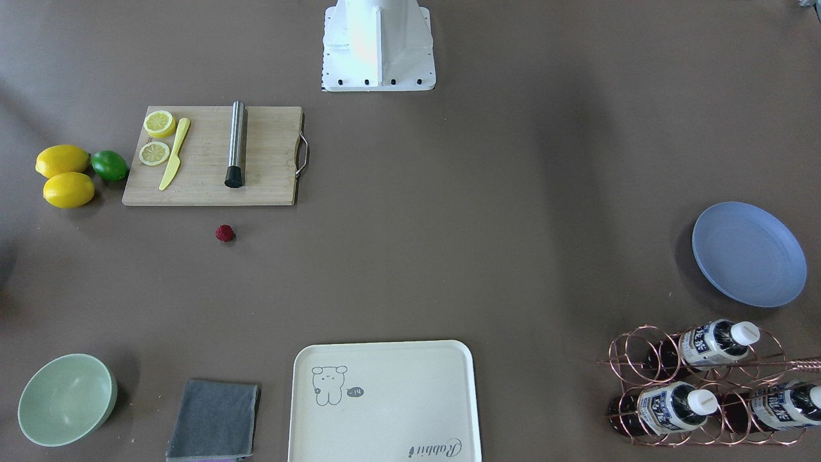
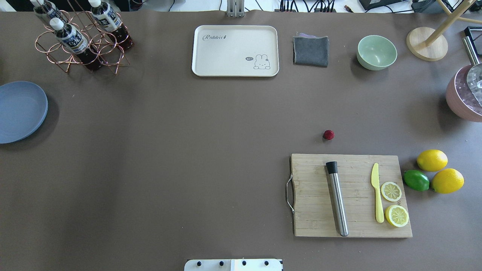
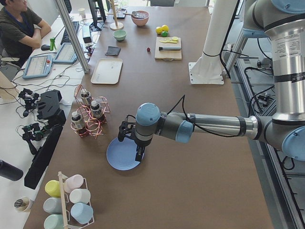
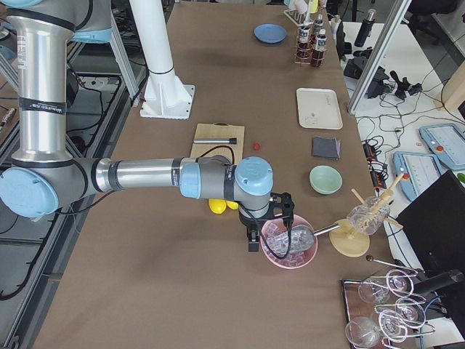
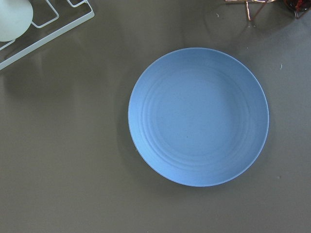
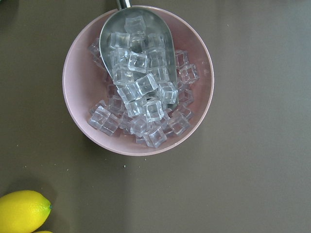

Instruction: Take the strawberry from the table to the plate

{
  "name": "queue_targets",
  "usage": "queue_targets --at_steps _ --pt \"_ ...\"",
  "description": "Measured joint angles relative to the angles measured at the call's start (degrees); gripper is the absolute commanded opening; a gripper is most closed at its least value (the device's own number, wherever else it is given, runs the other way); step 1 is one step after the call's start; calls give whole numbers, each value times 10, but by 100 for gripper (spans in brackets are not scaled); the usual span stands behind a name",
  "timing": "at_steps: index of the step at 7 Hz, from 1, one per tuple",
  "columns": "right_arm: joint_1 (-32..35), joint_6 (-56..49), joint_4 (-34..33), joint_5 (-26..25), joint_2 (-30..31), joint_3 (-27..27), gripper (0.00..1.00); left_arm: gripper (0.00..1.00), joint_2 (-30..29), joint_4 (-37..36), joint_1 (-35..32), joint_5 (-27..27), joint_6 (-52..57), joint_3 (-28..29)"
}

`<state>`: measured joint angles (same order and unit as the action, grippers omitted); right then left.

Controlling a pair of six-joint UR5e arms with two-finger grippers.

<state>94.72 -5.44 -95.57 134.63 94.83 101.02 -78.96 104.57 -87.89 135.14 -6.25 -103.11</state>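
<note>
The left arm (image 3: 209, 125) extends over the brown surface (image 2: 188, 150) and holds the left jaws directly above the blue-grey plate (image 5: 199, 116), clear of it. These jaws are wide open and grip nothing.

Just beyond the left jaws stands a copper wire rack (image 2: 81, 49) of bottles. Toward the right jaws, along the far edge of the surface, lie a cream tray (image 2: 233, 52), a grey cloth (image 2: 310, 51) and a pale green bowl (image 2: 376, 52).

The strawberry (image 2: 328, 134) rests on the bare surface, well apart from both jaws and nearer the right ones. It lies just beside the far edge of the wooden cutting board (image 2: 312, 203). Two lemons (image 2: 432, 160) and a lime (image 2: 416, 180) lie between the board and the right jaws.

The right arm (image 4: 138, 177) holds the right jaws above a pink bowl (image 6: 77, 97) of ice cubes (image 6: 141, 97). They are wide open and empty too. Past the far edge of the surface a person (image 3: 19, 24) sits at a desk.
</note>
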Motion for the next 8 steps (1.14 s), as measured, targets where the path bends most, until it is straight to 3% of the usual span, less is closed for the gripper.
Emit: queue_targets --at_steps 2,5,6,8 --pt "-2 2 0 2 -1 5 100 97 -16 21 1 -1 1 41" --pt "-20 46 0 22 -4 20 100 96 -108 165 36 -1 -4 243" --pt "-31 60 1 28 -6 24 100 92 -133 187 60 -11 -6 283" --pt "-51 84 14 32 -11 26 100 89 -164 206 114 -68 -32 316"
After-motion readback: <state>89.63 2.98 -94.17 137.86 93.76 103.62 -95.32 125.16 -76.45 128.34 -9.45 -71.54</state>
